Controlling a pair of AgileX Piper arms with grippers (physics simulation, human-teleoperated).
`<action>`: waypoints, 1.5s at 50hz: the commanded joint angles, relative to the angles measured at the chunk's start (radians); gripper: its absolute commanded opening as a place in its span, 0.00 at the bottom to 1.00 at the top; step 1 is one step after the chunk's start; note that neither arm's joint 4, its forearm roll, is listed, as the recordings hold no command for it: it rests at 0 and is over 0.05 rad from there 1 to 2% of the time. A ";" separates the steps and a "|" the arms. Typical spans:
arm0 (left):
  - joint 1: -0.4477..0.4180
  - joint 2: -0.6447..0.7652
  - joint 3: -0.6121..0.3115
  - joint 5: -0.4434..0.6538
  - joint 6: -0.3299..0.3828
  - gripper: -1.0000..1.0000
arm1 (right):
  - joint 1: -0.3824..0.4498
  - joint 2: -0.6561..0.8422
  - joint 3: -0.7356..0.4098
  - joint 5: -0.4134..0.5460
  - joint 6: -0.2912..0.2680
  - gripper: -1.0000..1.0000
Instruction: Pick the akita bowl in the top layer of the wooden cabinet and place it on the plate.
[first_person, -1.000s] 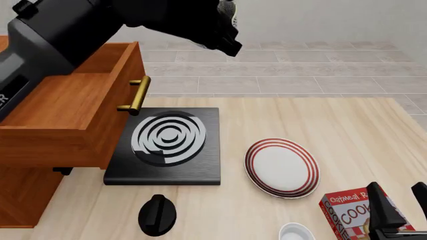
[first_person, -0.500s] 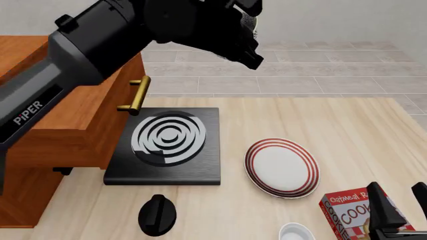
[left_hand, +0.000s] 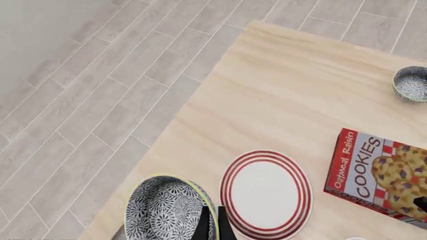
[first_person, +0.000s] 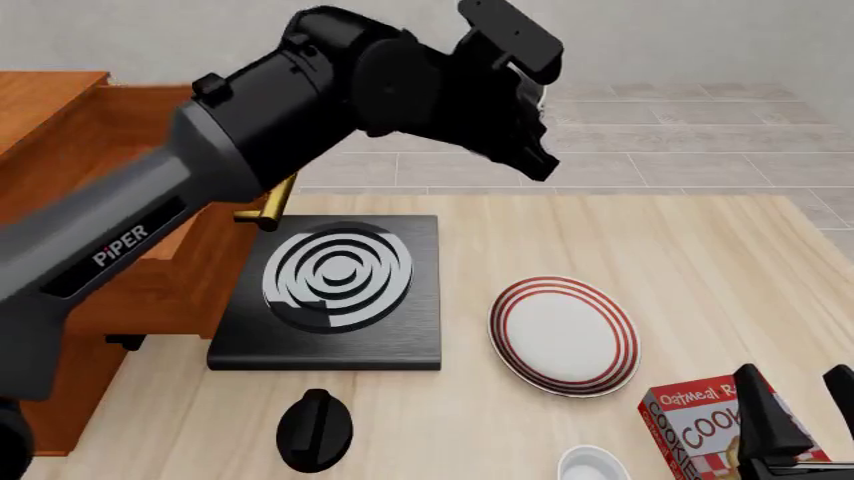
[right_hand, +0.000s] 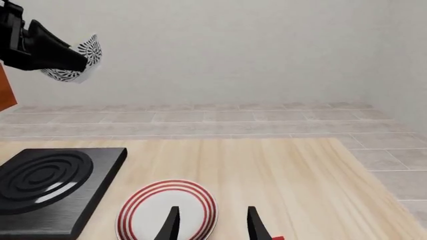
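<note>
I have the small black-and-white patterned akita bowl (left_hand: 167, 212) out of the reddish-brown wooden cabinet (first_person: 80, 230) and airborne; setting it on the round white red-ringed plate (first_person: 565, 335) remains; my left gripper (left_hand: 212, 224) is clamped on its rim, arm stretched high over the table; my right gripper (right_hand: 210, 222) rests low, fingers apart.

Bright, even, diffuse render light; no glare. Soft faint shadows under stove (first_person: 327, 293) and plate (first_person: 565, 335). Sharp throughout, no blur, no edge distortion.
</note>
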 joint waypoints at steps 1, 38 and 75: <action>-0.004 0.021 0.041 -0.048 -0.006 0.00 | -0.001 0.000 0.001 0.002 0.003 1.00; -0.028 0.129 0.066 -0.127 -0.061 0.00 | 0.000 0.001 0.004 0.003 0.007 1.00; -0.063 0.229 0.041 -0.164 -0.099 0.00 | 0.000 0.001 0.003 0.004 0.001 1.00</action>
